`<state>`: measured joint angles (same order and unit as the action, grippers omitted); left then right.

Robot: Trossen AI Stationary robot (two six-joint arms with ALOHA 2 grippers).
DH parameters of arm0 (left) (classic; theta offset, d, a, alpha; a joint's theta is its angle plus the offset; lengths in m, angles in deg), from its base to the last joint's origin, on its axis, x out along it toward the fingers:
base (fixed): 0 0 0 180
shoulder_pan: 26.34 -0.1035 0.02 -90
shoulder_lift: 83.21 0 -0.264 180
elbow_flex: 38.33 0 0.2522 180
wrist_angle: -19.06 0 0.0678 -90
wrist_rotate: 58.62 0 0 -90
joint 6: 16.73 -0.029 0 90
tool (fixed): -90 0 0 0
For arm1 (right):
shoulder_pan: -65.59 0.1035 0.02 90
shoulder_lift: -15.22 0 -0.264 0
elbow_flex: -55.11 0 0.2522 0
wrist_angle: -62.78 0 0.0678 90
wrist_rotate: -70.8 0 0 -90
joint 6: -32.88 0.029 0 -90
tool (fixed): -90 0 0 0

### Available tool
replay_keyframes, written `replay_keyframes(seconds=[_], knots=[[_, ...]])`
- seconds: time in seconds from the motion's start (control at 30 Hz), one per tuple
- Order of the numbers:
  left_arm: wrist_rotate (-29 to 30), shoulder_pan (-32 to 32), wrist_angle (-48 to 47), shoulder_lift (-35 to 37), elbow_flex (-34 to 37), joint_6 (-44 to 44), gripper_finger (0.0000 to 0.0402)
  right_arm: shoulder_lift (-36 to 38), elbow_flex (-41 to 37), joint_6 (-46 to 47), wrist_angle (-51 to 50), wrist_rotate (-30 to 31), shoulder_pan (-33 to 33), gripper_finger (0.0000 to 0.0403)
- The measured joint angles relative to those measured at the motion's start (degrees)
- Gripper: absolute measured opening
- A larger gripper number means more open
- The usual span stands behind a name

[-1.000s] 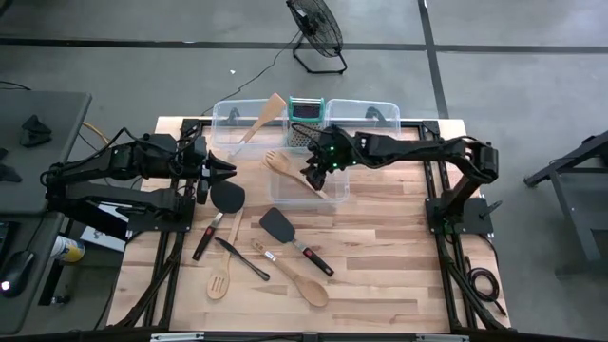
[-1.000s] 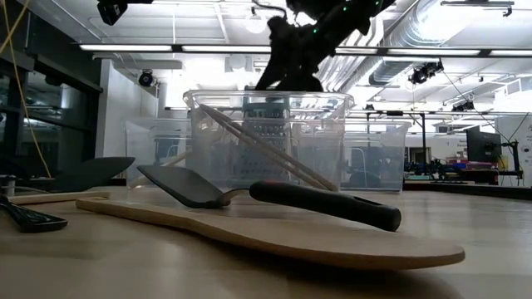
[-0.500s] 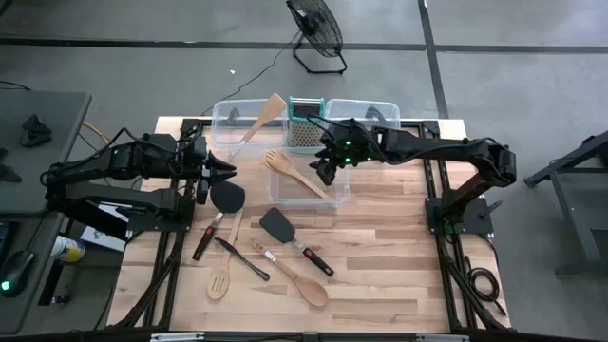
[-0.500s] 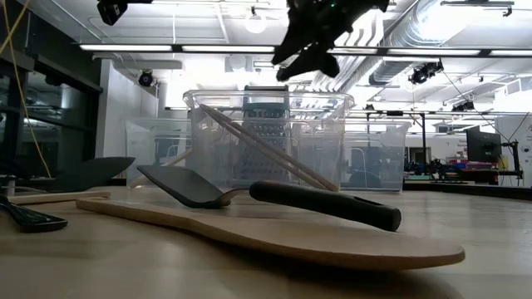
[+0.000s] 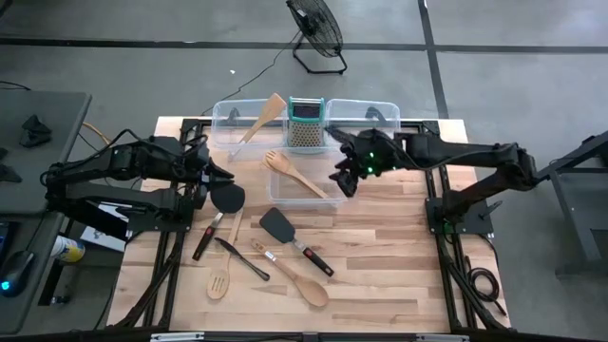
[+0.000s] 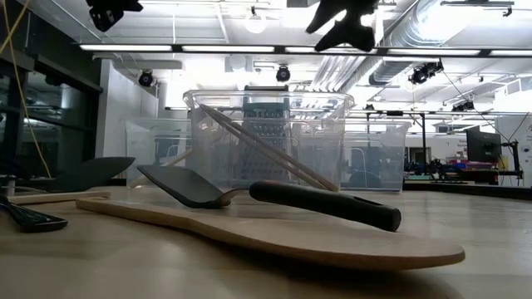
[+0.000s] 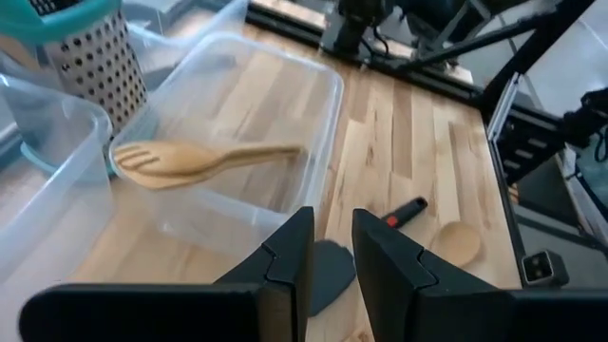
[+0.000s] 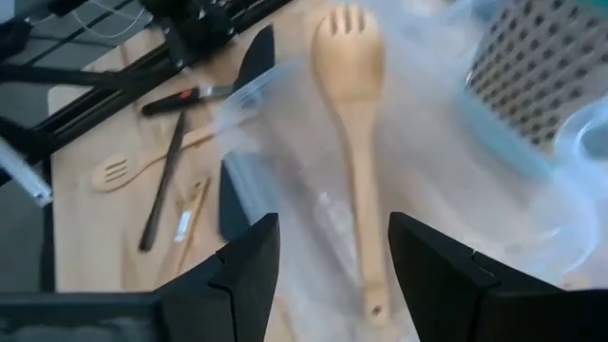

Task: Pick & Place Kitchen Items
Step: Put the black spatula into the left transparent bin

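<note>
A light wooden fork (image 5: 296,175) lies slanted inside the near clear bin (image 5: 338,198); it also shows in the right wrist view (image 8: 353,114) and the left wrist view (image 7: 190,161). My right gripper (image 5: 342,180) hangs open above the bin's right end, high in the low view (image 6: 337,21), with nothing between its fingers (image 8: 249,271). My left gripper (image 5: 218,171) waits at the table's left, its fingers (image 7: 296,252) a narrow gap apart and holding nothing. A wooden spatula (image 5: 264,116) leans in the far left bin. Black turners (image 5: 228,198) (image 5: 278,225) and wooden spoons (image 5: 302,281) (image 5: 219,277) lie on the table.
A teal-topped metal grater (image 5: 306,123) stands between the two far bins (image 5: 228,123) (image 5: 375,112). A thin black tool (image 5: 242,258) and a black-handled tool (image 5: 203,239) lie near the left front. Bare wood spreads right of the utensils, around (image 5: 380,256).
My right gripper has risen out of the near bin and drawn back toward the table's right edge, staying open. The wooden fork has stayed lying in the bin.
</note>
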<state>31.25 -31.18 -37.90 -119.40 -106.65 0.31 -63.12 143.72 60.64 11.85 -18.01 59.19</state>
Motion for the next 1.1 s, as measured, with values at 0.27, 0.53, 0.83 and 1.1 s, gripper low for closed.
replay_keyframes(seconds=[0.27, 0.53, 0.83, 1.1], knots=[[-0.36, 0.00, -0.72, -0.03, 0.00, -0.26, 0.0074, -0.31, 0.01, 9.86, -2.47, 0.56, 8.68, 0.0190], [-0.36, 0.00, -0.70, -0.03, 0.00, -0.72, 0.0074, -3.86, 0.01, 13.10, -1.27, 6.42, 19.34, 0.0190], [-0.38, 0.00, -0.70, -0.03, 0.00, -2.30, 0.0074, -14.75, 0.01, 12.77, 3.55, 19.67, 28.64, 0.0190], [-2.50, 0.00, -2.28, -0.03, 0.00, -3.71, 0.0074, -27.05, 0.01, 14.66, 11.60, 17.55, 30.32, 0.0197]])
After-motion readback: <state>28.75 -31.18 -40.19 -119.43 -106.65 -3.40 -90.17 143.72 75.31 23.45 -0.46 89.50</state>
